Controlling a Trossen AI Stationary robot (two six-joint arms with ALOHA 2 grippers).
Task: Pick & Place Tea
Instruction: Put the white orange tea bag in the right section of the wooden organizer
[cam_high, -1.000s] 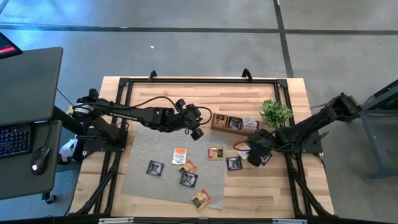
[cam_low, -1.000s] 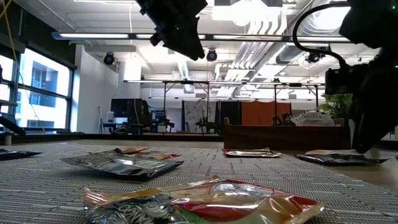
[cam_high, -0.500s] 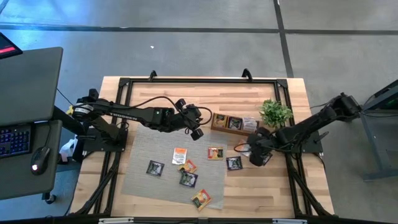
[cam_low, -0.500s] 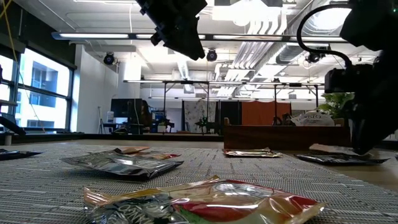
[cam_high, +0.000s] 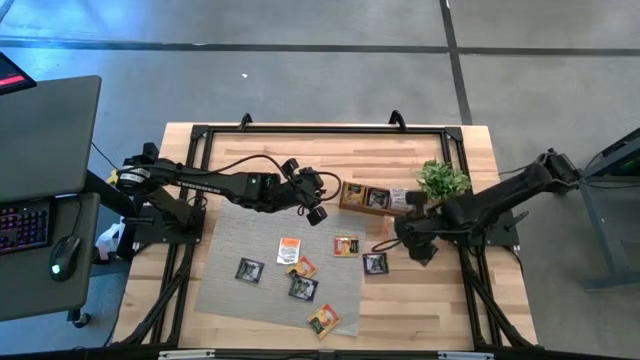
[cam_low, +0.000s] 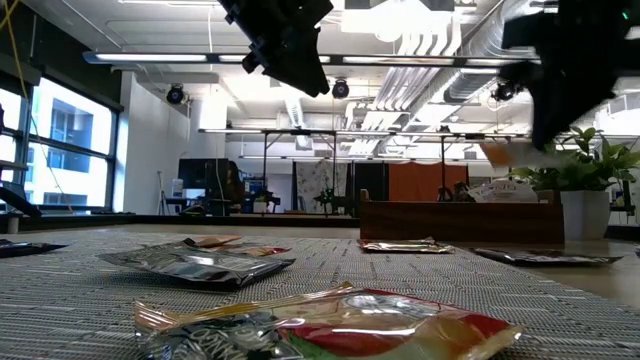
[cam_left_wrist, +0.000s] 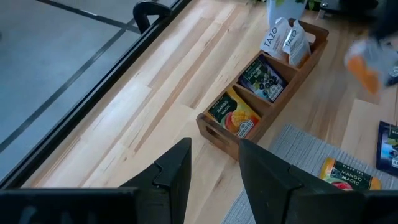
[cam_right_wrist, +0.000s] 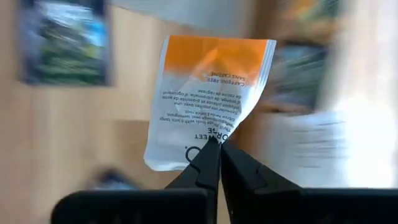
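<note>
Several small flat tea sachets lie on the grey mat (cam_high: 270, 290), among them an orange one (cam_high: 346, 246) and a black one (cam_high: 376, 263). My right gripper (cam_right_wrist: 214, 148) hovers near the mat's right edge, shut on a white sachet with an orange end (cam_right_wrist: 211, 87), also seen blurred in the low view (cam_low: 505, 155). The long wooden tray (cam_high: 375, 197) holds more sachets in its compartments. My left gripper (cam_left_wrist: 214, 168) stays open above the mat's far edge, short of the tray (cam_left_wrist: 217, 134), with nothing between its fingers. My right gripper pinches the sachet's white end at its edge (cam_right_wrist: 208, 134) between its two fingertips. The fingers slant down from above. The sachet is lifted clear of the table, flat side toward the wrist camera and orange end farthest from the fingers.
A small green plant in a white pot (cam_high: 442, 180) stands at the tray's right end, close to my right arm. The black frame rail (cam_high: 330, 128) runs along the table's far edge. Bare wood (cam_high: 300, 160) lies between rail and tray.
My right gripper has shut on the white-and-orange sachet that lay on the wood right of the mat. It has then risen and rolled about its own axis, lifting the sachet clear of the table.
</note>
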